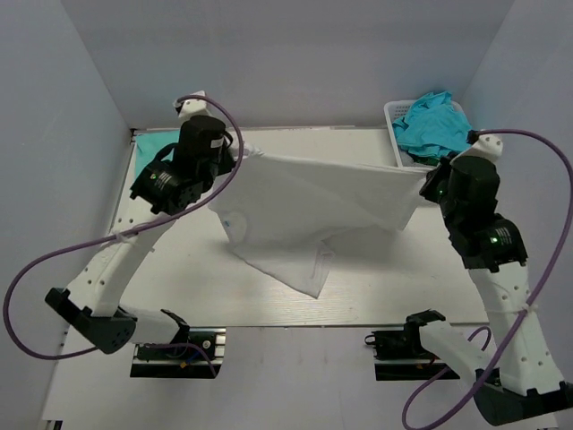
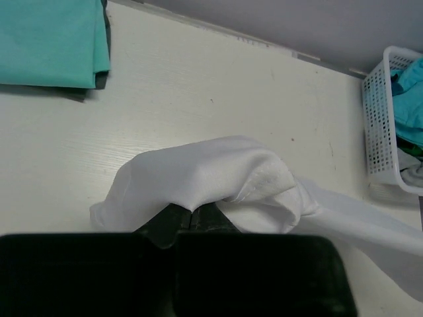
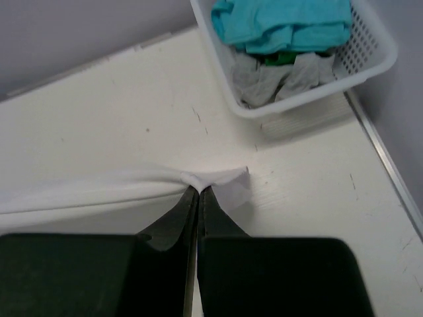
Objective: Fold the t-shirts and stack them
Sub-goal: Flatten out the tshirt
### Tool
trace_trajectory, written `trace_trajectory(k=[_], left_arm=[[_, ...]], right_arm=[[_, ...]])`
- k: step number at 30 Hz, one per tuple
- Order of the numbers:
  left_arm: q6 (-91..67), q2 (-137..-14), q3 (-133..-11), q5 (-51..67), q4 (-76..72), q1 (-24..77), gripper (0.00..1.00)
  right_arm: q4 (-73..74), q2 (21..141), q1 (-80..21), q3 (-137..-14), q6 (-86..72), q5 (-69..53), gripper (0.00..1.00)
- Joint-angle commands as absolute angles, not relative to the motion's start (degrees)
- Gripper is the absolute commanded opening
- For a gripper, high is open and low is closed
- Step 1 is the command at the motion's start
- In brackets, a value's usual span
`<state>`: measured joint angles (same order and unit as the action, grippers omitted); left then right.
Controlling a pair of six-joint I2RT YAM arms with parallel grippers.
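Note:
A white t-shirt (image 1: 313, 202) hangs stretched between both grippers above the table, its lower part drooping onto the tabletop. My left gripper (image 1: 240, 154) is shut on its left top edge; the cloth bunches over the jaws in the left wrist view (image 2: 198, 178). My right gripper (image 1: 428, 184) is shut on its right top corner, seen pinched in the right wrist view (image 3: 198, 183). A folded teal t-shirt (image 2: 49, 39) lies flat at the far left of the table. More teal shirts (image 1: 434, 125) sit crumpled in the basket.
A white lattice basket (image 3: 317, 82) stands at the far right corner, holding teal and grey cloth. Grey walls close in the table at the back and both sides. A metal rail (image 3: 390, 172) runs along the right edge.

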<state>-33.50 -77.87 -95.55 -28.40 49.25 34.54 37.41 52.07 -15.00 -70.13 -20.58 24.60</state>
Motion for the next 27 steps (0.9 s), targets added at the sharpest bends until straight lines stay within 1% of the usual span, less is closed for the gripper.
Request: trace_trajectory(k=[1,4,5,6,7,9,13,15,17,20,23,27], left_arm=[[-35.0,-72.2,-98.3,-35.0,54.1,34.2,0.0],[-32.1,-64.8,-98.9,-32.6,49.8,34.2,0.0],[-30.9,-62.8,-98.4,-29.2,48.3,34.2,0.0],[-28.7,-60.9,-97.7,-27.2,45.1,34.2,0.0],[-28.1,-57.8,-97.6,-25.4,44.1,34.2,0.0],[-26.8,-55.9,-99.8,-20.6,43.6,34.2,0.0],[-24.5,-54.5,-105.9,-11.5,43.1,34.2,0.0],[-24.0,-54.5,-111.3,-7.6,43.6,34.2,0.0],[-23.2,-54.5,-115.5,-5.6,44.6,34.2,0.0],[-23.2,-53.0,-117.4,-2.3,44.6,34.2,0.0],[-23.7,-52.3,-119.1,-0.5,44.0,34.2,0.0],[-24.4,-53.0,-119.6,-1.8,44.0,34.2,0.0]], right_arm=[[37.2,49.7,-14.8,-76.7,-18.4,28.0,0.0],[37.5,48.3,-14.9,-80.9,-17.5,25.4,0.0],[37.6,48.0,-14.9,-82.7,-17.5,24.8,0.0],[37.7,47.0,-14.8,-83.7,-17.0,21.4,0.0],[37.7,46.7,-14.9,-84.5,-16.8,20.0,0.0],[37.1,45.1,-14.8,-87.4,-15.6,16.4,0.0],[37.7,43.0,-14.9,-93.1,-14.9,15.1,0.0],[38.1,41.5,-14.9,-96.5,-14.3,14.2,0.0],[38.1,40.5,-14.9,-98.9,-14.2,13.6,0.0],[37.9,38.8,-14.8,-100.5,-13.7,12.4,0.0],[37.9,37.9,-14.8,-102.5,-12.7,12.0,0.0],[36.7,38.4,-15.0,-100.2,-13.2,14.7,0.0]])
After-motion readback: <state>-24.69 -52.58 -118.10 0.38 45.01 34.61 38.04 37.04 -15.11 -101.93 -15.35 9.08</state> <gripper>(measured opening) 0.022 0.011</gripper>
